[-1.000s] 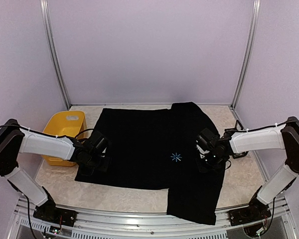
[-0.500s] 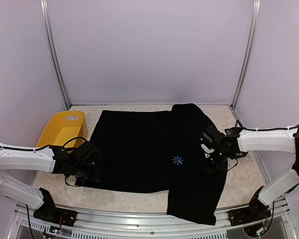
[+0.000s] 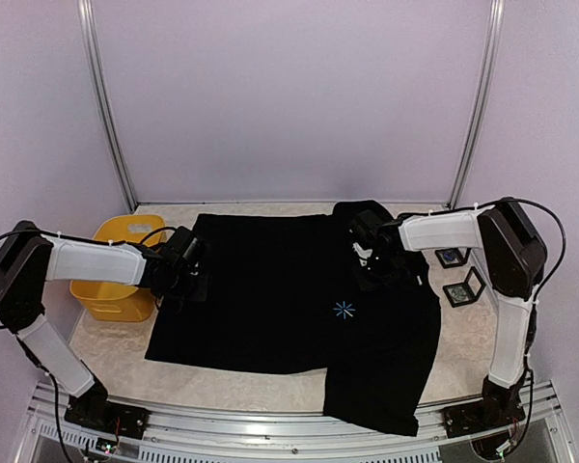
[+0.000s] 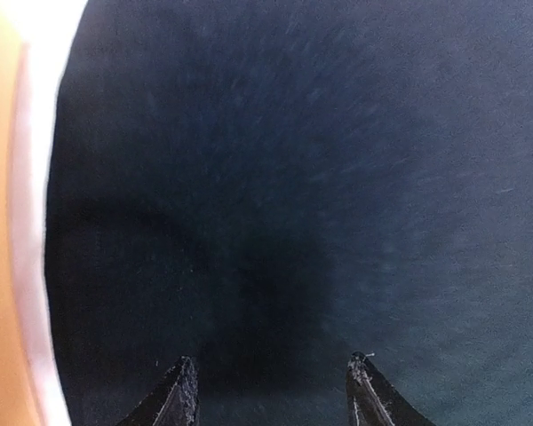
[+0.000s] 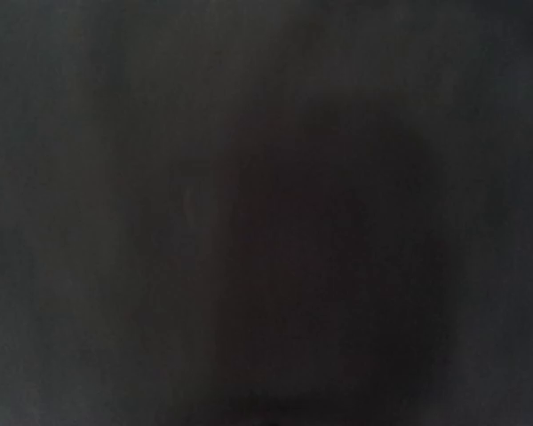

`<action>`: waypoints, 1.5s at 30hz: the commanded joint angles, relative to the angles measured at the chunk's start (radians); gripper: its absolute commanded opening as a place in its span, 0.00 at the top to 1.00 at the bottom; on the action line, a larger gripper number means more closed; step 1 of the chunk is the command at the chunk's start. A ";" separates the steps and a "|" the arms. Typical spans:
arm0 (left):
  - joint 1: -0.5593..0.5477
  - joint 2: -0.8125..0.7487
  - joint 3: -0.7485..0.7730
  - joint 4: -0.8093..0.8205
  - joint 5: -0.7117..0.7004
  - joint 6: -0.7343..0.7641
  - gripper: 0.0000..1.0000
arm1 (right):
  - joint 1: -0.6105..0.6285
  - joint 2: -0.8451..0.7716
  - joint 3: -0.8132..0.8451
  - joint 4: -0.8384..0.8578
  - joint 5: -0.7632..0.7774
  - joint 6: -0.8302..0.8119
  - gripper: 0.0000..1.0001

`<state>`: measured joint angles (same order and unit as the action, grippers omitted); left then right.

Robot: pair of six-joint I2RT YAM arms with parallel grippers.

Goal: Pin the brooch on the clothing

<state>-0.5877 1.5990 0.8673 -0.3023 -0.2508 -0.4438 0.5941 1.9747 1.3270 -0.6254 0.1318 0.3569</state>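
Note:
The clothing (image 3: 270, 289), a black T-shirt, lies flat on the table with a small light-blue starburst mark (image 3: 344, 309) on its chest. My left gripper (image 3: 195, 282) is over the shirt's left edge; in the left wrist view it (image 4: 275, 377) is open, with only black fabric (image 4: 320, 177) under the parted fingertips (image 4: 182, 390). My right gripper (image 3: 371, 262) is low on the shirt's back right part. The right wrist view shows nothing but dark fabric (image 5: 266, 213), and its fingers are hidden. The brooch is not visible in any view.
A yellow bin (image 3: 106, 289) stands left of the shirt, right behind my left arm; its wall is the orange blur (image 4: 0, 222) in the left wrist view. Two small dark framed boxes (image 3: 451, 258) (image 3: 463, 289) sit on the table right of the shirt. Metal frame posts (image 3: 473, 106) stand at the back.
My left gripper swung toward the front and then back up to the shirt's left edge. My right gripper moved from the shirt's right side toward the back, uncovering two small boxes.

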 commanded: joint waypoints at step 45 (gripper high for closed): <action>-0.255 -0.472 -0.093 -0.013 -0.161 0.023 0.43 | 0.662 -0.510 -0.481 -0.299 0.049 0.740 1.00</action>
<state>-0.8223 1.1519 0.7734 -0.2901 -0.3824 -0.4080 1.2415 1.4704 0.7540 -0.7918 0.1143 1.0824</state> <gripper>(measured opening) 0.567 0.002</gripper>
